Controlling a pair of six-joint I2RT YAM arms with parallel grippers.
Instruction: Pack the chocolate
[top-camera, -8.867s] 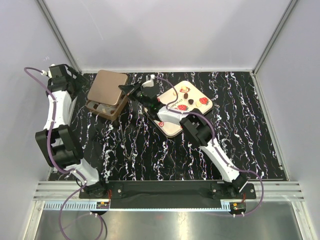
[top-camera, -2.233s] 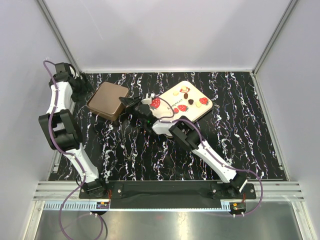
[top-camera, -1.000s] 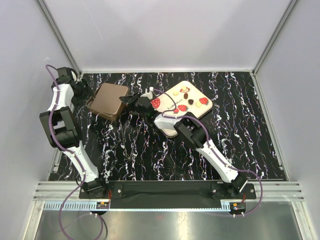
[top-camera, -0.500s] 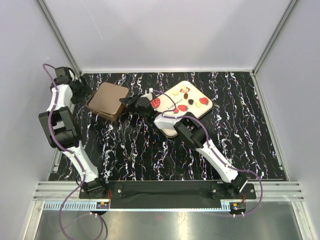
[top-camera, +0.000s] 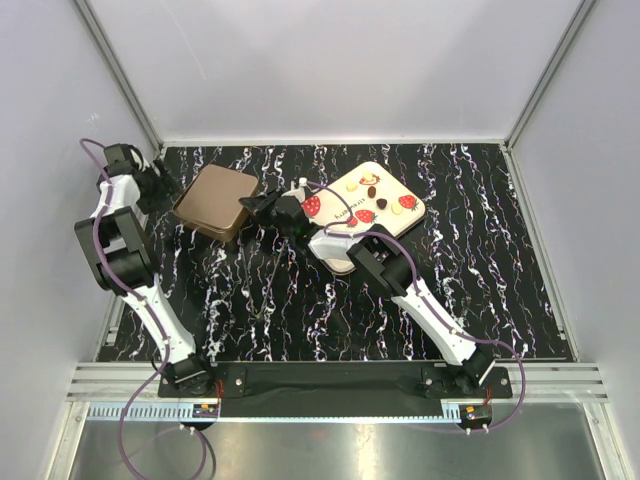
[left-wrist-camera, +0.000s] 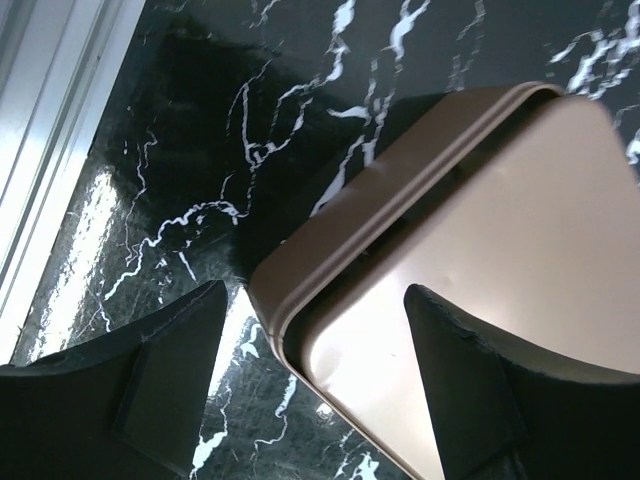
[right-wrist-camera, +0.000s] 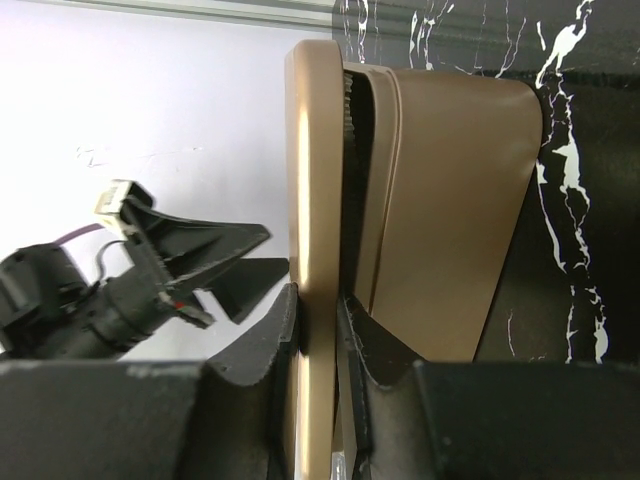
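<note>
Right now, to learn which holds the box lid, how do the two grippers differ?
The right gripper is shut on the lid's edge; the left gripper stands open, gripping nothing. The right one faces the box's side, the left one its corner. Both are at the box.

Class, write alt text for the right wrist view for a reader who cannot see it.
The right gripper pinches the edge of a glossy brown square box lid, raised slightly off its matching base. Beyond it, the left gripper stands open.

Print on tray (top-camera: 388, 226) illegible
</note>
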